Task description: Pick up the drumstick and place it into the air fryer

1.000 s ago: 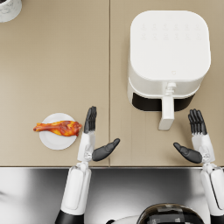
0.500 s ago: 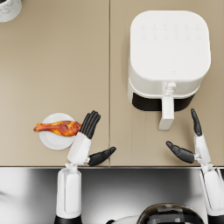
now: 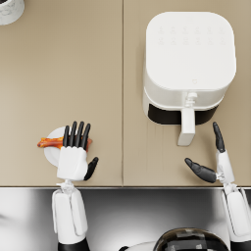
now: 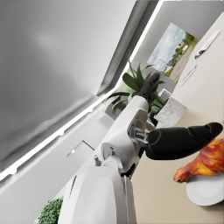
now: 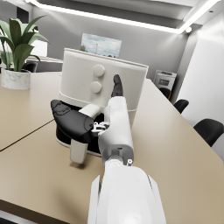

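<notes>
An orange-brown drumstick (image 3: 50,143) lies on a small white plate (image 3: 49,153) near the table's front left; it shows again as the drumstick (image 4: 203,162) on the plate (image 4: 205,190) in the left wrist view. My left hand (image 3: 74,152) hovers flat over the plate's right part, fingers apart, hiding most of the drumstick and holding nothing. The white air fryer (image 3: 188,63) stands at the right, its drawer handle (image 3: 187,127) pointing toward me. My right hand (image 3: 214,161) is open just right of the handle, apart from it.
A pale round pot (image 3: 10,10) sits at the far left corner. A seam (image 3: 122,88) runs down the tan tabletop between plate and fryer. The front edge (image 3: 147,185) lies just beneath both hands.
My left hand has swung left from beside the plate to over it, now covering the drumstick's thick end. The right hand has shifted slightly and turned edge-on.
</notes>
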Tool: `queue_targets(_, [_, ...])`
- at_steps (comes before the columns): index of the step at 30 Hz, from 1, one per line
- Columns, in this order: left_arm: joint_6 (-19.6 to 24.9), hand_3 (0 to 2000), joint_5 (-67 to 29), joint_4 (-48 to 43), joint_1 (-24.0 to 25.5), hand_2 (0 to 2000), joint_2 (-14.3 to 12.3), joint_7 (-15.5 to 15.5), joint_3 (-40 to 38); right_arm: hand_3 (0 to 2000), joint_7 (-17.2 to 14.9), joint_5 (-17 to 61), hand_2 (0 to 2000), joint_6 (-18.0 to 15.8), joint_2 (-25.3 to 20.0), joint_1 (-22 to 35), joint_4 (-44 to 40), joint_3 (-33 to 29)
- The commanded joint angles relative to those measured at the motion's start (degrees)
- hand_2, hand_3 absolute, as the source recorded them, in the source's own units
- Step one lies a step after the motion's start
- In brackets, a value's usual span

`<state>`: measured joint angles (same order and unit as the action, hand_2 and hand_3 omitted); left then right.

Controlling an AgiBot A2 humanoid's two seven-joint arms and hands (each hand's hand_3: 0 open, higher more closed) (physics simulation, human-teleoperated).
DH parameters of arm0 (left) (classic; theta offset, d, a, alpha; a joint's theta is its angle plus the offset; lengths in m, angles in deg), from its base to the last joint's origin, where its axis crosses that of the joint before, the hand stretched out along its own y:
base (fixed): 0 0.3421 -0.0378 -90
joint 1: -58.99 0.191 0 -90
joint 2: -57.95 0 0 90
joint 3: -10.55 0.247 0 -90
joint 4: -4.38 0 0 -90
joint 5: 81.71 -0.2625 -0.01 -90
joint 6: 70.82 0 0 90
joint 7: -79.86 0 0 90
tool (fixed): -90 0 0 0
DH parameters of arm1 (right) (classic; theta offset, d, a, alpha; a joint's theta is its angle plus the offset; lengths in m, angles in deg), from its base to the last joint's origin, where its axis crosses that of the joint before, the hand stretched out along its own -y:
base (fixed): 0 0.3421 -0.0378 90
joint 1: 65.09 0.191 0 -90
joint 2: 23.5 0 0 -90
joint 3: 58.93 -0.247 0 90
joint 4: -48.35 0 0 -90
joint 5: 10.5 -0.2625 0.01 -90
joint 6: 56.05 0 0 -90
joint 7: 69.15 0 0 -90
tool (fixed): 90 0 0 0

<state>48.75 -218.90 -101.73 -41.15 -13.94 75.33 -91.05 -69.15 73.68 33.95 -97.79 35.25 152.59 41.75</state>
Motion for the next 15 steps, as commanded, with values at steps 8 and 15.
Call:
queue_targets(8, [0.0, 0, -20.9, 10.6, -5.5, 0, 0.9, -0.7, 0.8, 0, 0.0, 0.0, 0, 0.0, -1.1, 0.3, -0.5, -1.2])
queue_targets(15, [0.1, 0, -37.2, 16.1, -6.9, 0, 0.7, -1.3, 1.9, 0, 0.0, 0.0, 0, 0.0, -2.1, 0.8, -0.9, -1.4])
